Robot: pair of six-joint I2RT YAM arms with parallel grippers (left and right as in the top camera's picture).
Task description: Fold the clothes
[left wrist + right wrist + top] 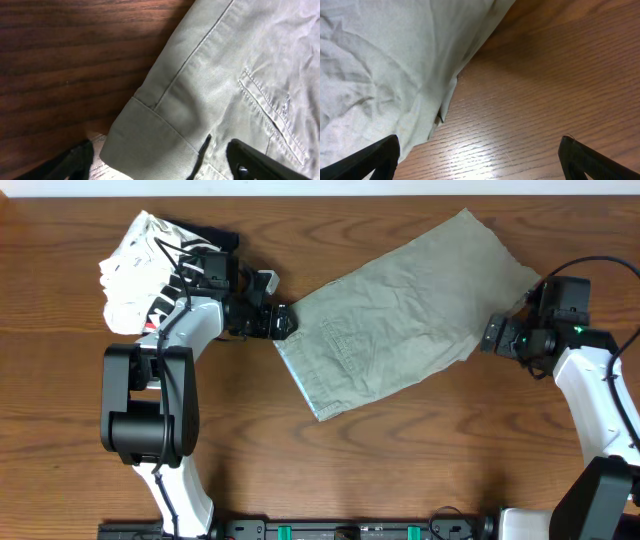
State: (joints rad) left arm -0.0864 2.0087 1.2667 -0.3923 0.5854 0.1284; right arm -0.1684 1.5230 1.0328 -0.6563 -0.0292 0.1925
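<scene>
One pair of khaki shorts point(400, 320) is laid flat on the table point(400, 470). It is spread slantwise from the middle toward the far edge on the right. One stitched pocket seam point(270, 105) is seen near the waistband corner. One striped black-and-white garment point(135, 265) is bunched at the far left corner. Two grippers are counted. The left gripper point(283, 322) is set at the waistband corner, its jaws held wide with cloth between them, not clamped. The right gripper point(488, 337) is held fully spread beside the shorts' right edge, and nothing is gripped.
</scene>
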